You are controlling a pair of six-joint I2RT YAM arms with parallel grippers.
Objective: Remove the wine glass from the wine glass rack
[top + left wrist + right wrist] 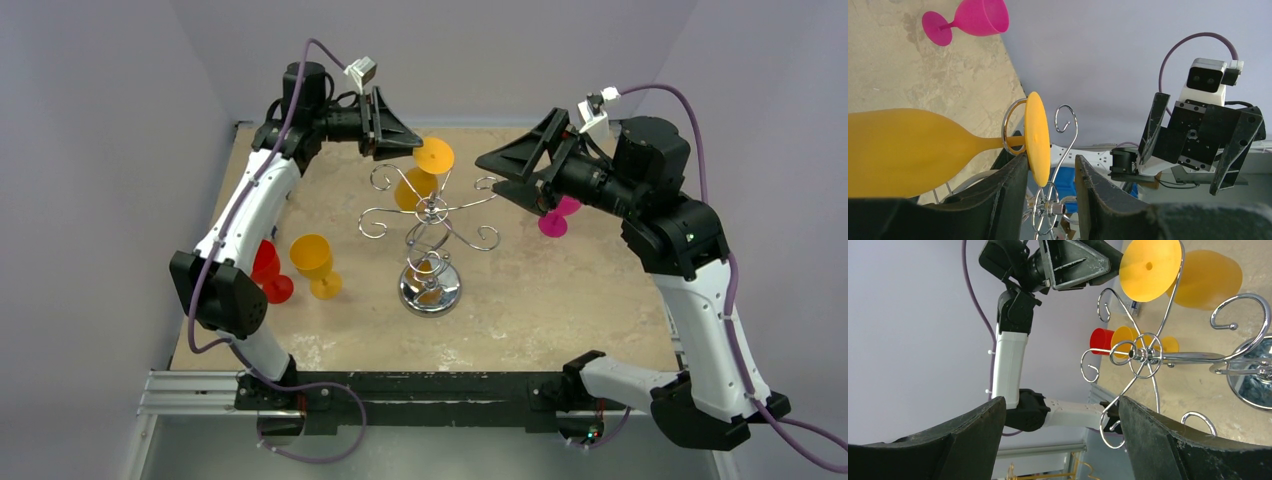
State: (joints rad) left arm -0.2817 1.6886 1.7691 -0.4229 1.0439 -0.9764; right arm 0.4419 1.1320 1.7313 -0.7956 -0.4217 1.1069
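I see the rack (431,286) mid-table holding one orange glass (414,188), hung bowl-down with its stem in a far scroll loop. My left gripper (1050,175) has its jaws apart on either side of the glass's foot. The right gripper (1063,425) gapes wide beside the rack. A pink glass (556,218) stands near it.

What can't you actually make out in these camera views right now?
- Top view: the red glass is partly hidden behind the left arm, and the pink glass is partly hidden behind the right arm.
- Left wrist view: the bowl of the hanging orange glass is cut off by the left edge. Whether the left gripper touches its foot is unclear.
- Right wrist view: the base of the wine glass rack is cut off by the right edge.
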